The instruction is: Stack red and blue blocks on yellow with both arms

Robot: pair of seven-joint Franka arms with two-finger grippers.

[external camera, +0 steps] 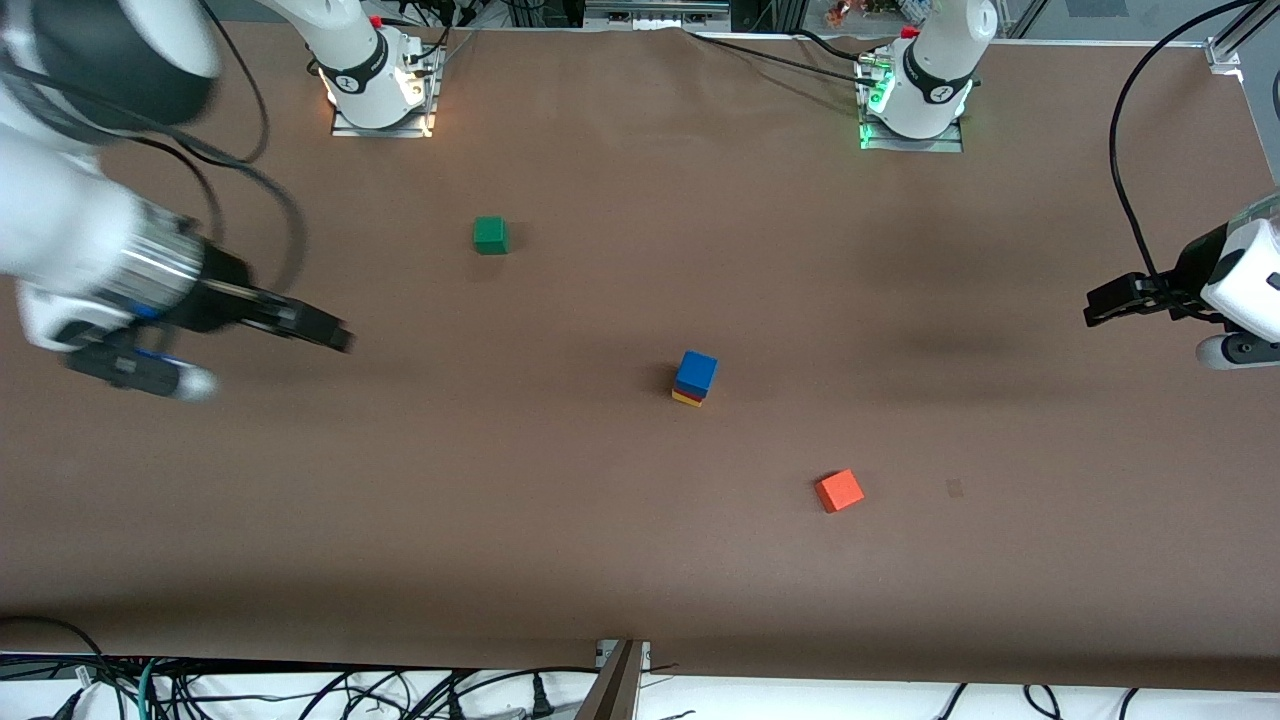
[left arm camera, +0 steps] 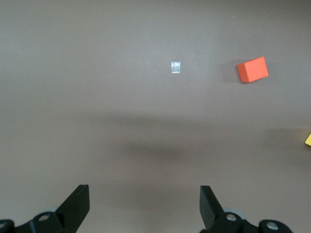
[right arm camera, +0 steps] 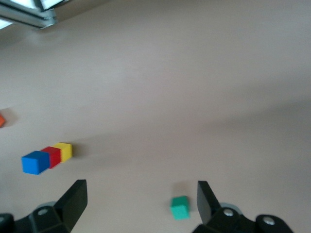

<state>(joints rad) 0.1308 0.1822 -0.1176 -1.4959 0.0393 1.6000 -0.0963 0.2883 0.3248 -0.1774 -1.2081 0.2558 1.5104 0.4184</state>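
Blue block sits on red, red on yellow: stack judged complete. Left gripper and right gripper hang well apart from it at their table ends, jaws apart and empty; neither is clearly nearer.

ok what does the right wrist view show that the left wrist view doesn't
Only the right wrist view shows the green cube, the blue block and the red block, plus the open right gripper. Only the left wrist view shows a small pale patch on the table and the open left gripper. Both show the orange cube and the yellow cube, each cut off in one view.
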